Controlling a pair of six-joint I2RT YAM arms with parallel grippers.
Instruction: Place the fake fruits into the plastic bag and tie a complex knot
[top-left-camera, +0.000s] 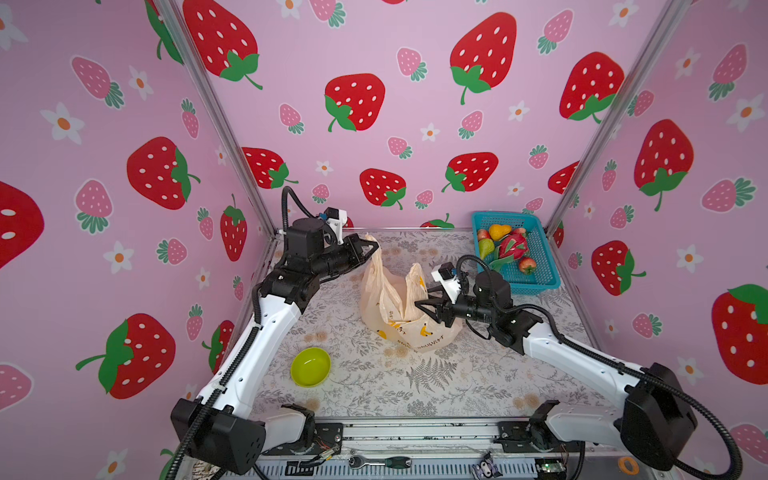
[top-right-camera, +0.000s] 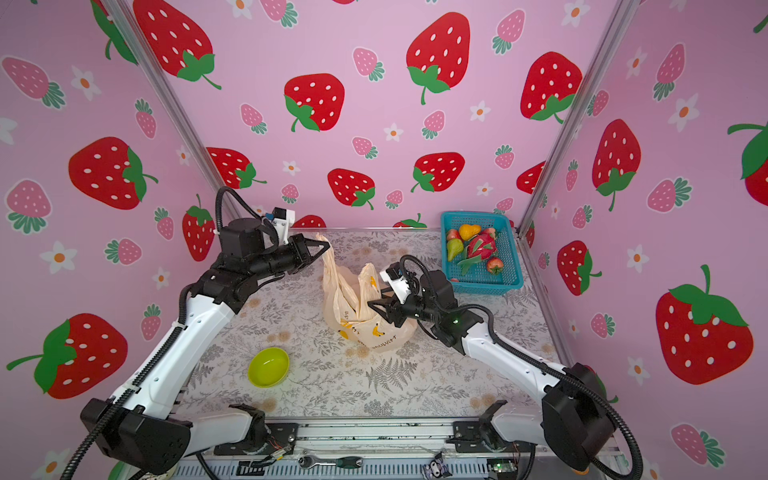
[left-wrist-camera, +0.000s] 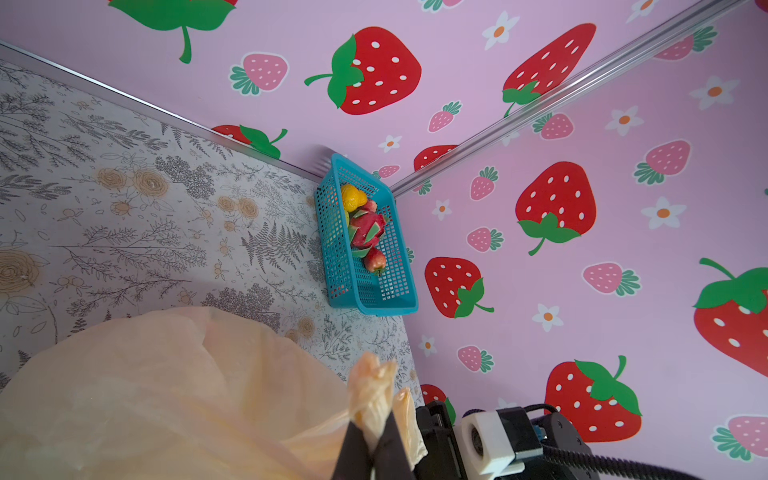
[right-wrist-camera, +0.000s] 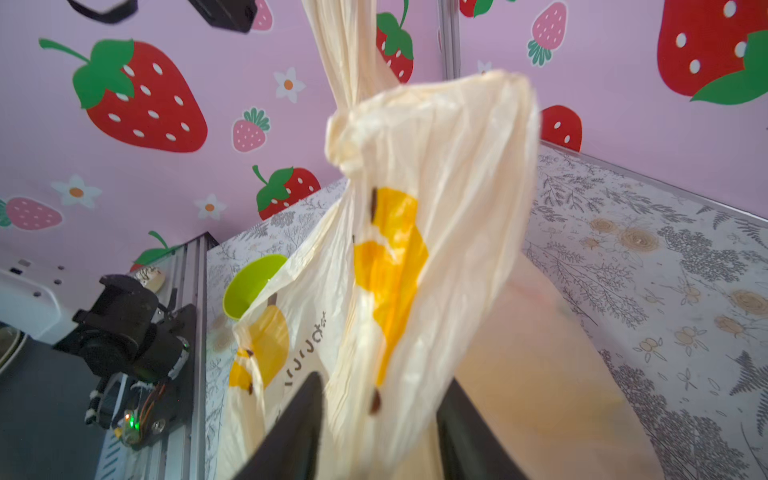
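The plastic bag (top-left-camera: 388, 299) bears Japanese lettering (top-left-camera: 432, 343) — perhaps "バナナ".

Bare surface (top-left-camera: 436, 386) wide open across the front, green bowl (top-left-camera: 310, 367) alone at front left, plastic bag (top-left-camera: 399, 307) standing tall mid-surface between left pincer (top-left-camera: 376, 245) and right pincer (top-left-camera: 419, 305), teal basket (top-left-camera: 540, 257) filling the far right corner against the walls (top-left-camera: 490, 203)

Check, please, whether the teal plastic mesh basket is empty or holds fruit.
Holds fruit: in a top view the teal mesh basket contains an orange pear, green pear, pink-green dragon fruit and red apple.
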